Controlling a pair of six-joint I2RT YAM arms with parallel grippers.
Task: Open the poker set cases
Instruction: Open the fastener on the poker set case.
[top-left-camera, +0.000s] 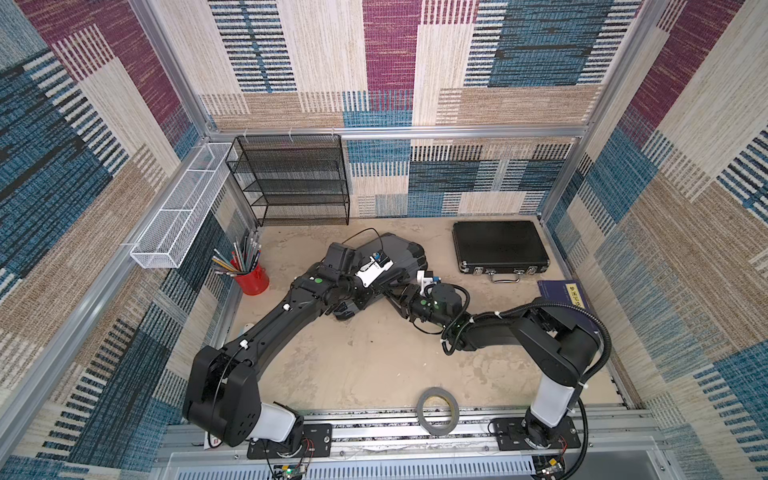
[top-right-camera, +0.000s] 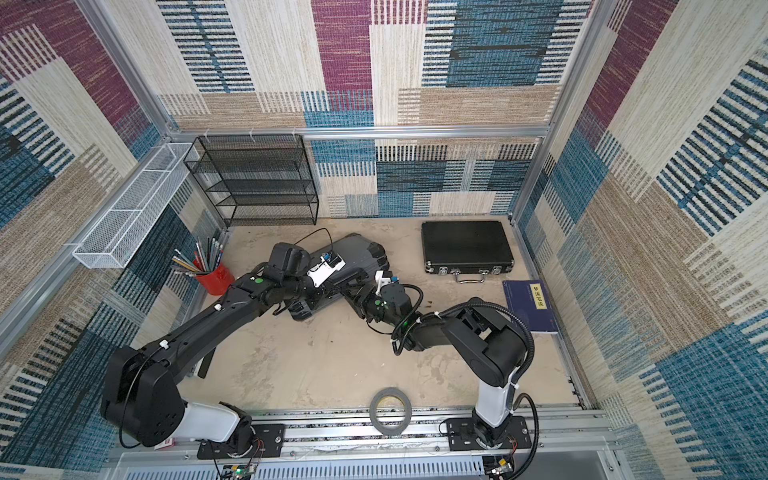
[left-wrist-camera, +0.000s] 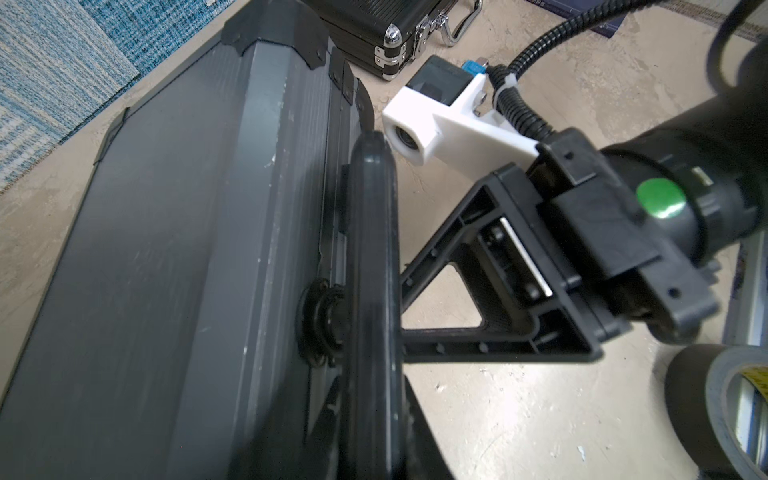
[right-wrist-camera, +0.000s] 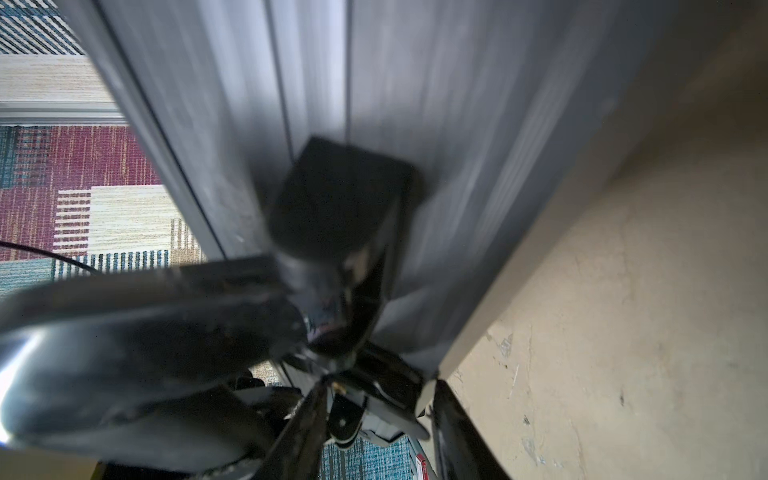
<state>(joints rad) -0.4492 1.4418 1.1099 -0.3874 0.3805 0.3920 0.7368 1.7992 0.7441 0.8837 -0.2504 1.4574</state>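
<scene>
The grey poker case (top-left-camera: 403, 253) (top-right-camera: 361, 253) lies skewed mid-table, lid down. In the left wrist view its black handle (left-wrist-camera: 374, 249) runs along its front edge, and my left gripper (left-wrist-camera: 374, 451) is shut on that handle. My right gripper (top-left-camera: 395, 297) (left-wrist-camera: 402, 316) comes in from the right, its tips against the same edge. In the blurred right wrist view its jaws (right-wrist-camera: 378, 415) stand apart around a latch flap (right-wrist-camera: 386, 395) of the case (right-wrist-camera: 457, 124). The black case (top-left-camera: 498, 245) (top-right-camera: 465, 245) lies closed at the back right, apart from both grippers.
A dark blue book (top-left-camera: 561, 295) lies by the right wall. A roll of tape (top-left-camera: 437, 409) sits at the front edge. A red pencil cup (top-left-camera: 251, 278) stands at the left, a black mesh shelf (top-left-camera: 291, 178) and white wire basket (top-left-camera: 183, 208) behind.
</scene>
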